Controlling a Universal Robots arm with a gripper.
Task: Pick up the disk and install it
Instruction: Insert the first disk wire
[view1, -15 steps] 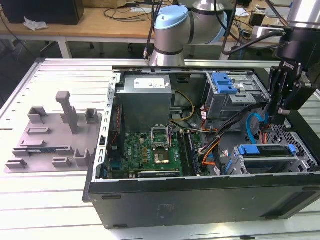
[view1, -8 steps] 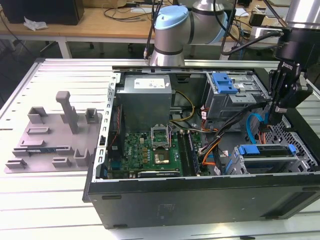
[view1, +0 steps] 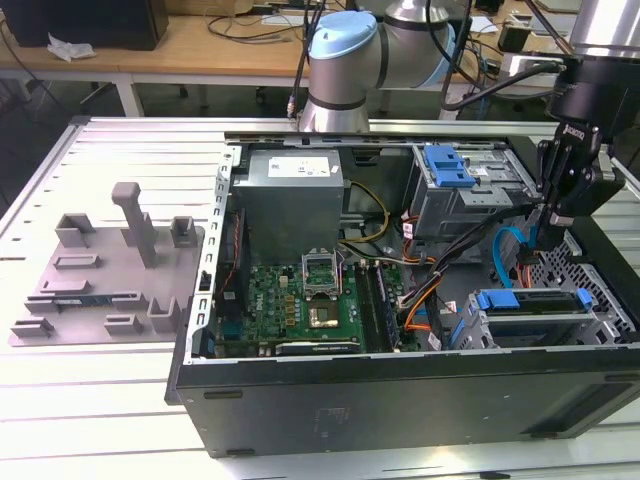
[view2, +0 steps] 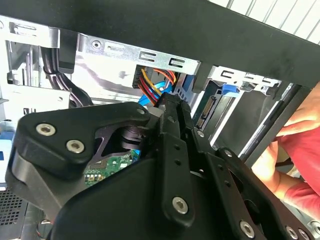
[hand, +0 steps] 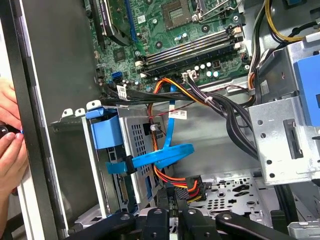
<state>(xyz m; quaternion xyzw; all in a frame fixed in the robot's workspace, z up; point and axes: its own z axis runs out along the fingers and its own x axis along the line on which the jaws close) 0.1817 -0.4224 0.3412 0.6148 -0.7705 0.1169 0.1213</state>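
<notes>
Gripper (view1: 548, 225) low inside open computer case (view1: 400, 400), at exterior view's right. Jaws drawn together, most likely something thin between them. Tip (hand: 172, 197) just beside orange-yellow wire plug (hand: 192, 186) and blue cable (hand: 165, 155).

Disk (view1: 530, 315) seated in metal drive cage (hand: 140, 135), blue carrier (hand: 104, 131) on its edge. It sits near gripper, not touching, connector end (view2: 207, 107) facing tip.

Person's hand (hand: 10, 145) at case wall.

Farther: motherboard (view1: 300, 300), then grey tray (view1: 100, 280) well apart outside case.
</notes>
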